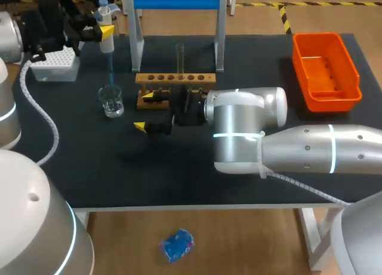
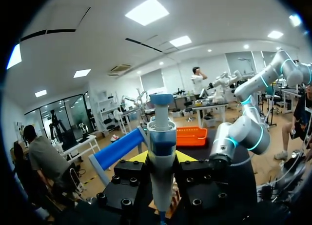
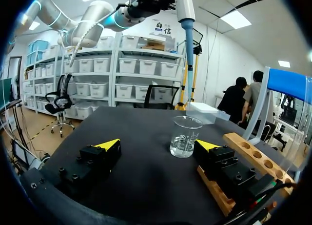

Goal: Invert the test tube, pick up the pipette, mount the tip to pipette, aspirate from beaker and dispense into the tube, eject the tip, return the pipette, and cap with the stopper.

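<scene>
Blue tip (image 1: pixel 110 69) is already on the pipette (image 1: pixel 107 42), so you have done the pick-up and the tip step. The tube (image 1: pixel 179 57) stands upright in the wooden rack (image 1: pixel 175 79), so I think the flip is done too. You look to be at the sucking-up step. I cannot tell if any water is in the tip yet.

What is left, I think: get water from the beaker (image 1: pixel 111 101), put it in the tube, drop the tip, put the pipette back, and push the stopper in. I cannot see the stopper anywhere.

Your left claw (image 2: pixel 162 159) is clamped on the pipette, one finger on each side of its body. The pipette hangs straight down. Its tip is right above the beaker. In the right wrist view its end is up over the rim, not in the water.

Your right claw (image 1: pixel 144 112) is wide apart and holds nothing. It sits low over the table. The beaker is just ahead of it, and the rack's end is just beside one finger. The tube is further along the rack, apart from this claw.
</scene>
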{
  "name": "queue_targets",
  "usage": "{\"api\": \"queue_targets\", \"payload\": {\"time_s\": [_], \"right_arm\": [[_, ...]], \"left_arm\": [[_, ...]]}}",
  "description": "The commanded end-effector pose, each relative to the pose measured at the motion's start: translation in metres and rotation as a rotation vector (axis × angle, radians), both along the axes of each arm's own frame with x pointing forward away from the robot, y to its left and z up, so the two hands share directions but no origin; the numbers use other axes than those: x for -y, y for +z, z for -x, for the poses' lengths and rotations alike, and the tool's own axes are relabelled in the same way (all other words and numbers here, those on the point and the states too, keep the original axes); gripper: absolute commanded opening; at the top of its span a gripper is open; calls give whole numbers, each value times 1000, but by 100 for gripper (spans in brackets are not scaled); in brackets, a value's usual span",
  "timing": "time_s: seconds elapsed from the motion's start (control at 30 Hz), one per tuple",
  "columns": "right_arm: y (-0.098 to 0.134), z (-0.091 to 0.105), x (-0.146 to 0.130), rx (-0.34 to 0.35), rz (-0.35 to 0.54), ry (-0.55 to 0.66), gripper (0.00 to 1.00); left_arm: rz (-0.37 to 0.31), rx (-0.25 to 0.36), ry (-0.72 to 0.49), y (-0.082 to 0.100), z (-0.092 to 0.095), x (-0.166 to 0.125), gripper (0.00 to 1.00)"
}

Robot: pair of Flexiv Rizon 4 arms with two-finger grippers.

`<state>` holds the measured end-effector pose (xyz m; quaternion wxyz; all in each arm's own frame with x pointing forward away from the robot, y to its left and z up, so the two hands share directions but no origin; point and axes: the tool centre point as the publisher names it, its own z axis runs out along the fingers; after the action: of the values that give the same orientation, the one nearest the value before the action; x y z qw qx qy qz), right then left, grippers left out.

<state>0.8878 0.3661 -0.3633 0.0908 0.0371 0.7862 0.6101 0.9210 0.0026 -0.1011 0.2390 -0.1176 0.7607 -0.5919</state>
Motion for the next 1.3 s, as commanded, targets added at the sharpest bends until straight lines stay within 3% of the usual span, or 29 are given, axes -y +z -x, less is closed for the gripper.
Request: {"api": "queue_targets", "payload": {"time_s": [0.03,0.23,1.1,1.3], "right_arm": [[-2,1,-1,3,-2,-6,100],[-2,1,-1,3,-2,-6,100],[-2,1,-1,3,-2,-6,100],[-2,1,-1,3,-2,-6,100]], "left_arm": [[8,6,6,-7,0,1,0],[2,-17,4,-19,-2,2,0],[5,-15,6,-20,-2,2,0],[-5,9,10,-20,-3,5,0]]}}
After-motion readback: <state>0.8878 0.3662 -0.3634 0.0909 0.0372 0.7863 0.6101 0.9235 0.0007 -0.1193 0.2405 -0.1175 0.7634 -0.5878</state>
